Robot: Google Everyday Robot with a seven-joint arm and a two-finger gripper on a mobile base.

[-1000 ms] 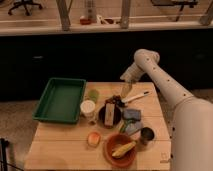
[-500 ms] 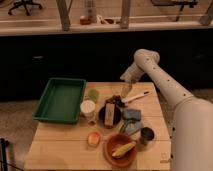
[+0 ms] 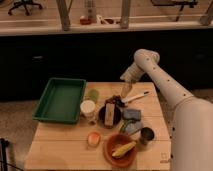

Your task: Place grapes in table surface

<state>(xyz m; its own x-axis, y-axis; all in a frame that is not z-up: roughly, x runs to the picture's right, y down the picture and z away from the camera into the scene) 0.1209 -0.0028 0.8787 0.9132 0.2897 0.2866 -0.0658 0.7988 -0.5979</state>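
Just below the claw (image 3: 126, 91), the grapes (image 3: 116, 99) lie on the table surface (image 3: 65, 140), a small dark cluster near its far middle edge, at the upper rim of the dark plate (image 3: 109, 114). The cluster is too small and lumpy to give a clear long axis or pointing direction. The claw hangs at the end of the white arm (image 3: 160, 82), angled down toward the cluster, its fingers spread and nothing pinched between them.

On the left, the green tray (image 3: 60, 100) shows only its own floor. The white cup (image 3: 88, 108) stands just right of the tray, with a green round thing (image 3: 93, 94) behind it. The dark plate carries an upright brown block (image 3: 109, 114). A red bowl (image 3: 120, 149) near the front edge holds a yellow, elongated item lying slantwise. A pink-yellow fruit (image 3: 93, 138) sits left of the bowl, and a dark metal cup (image 3: 146, 134) to the bowl's right.
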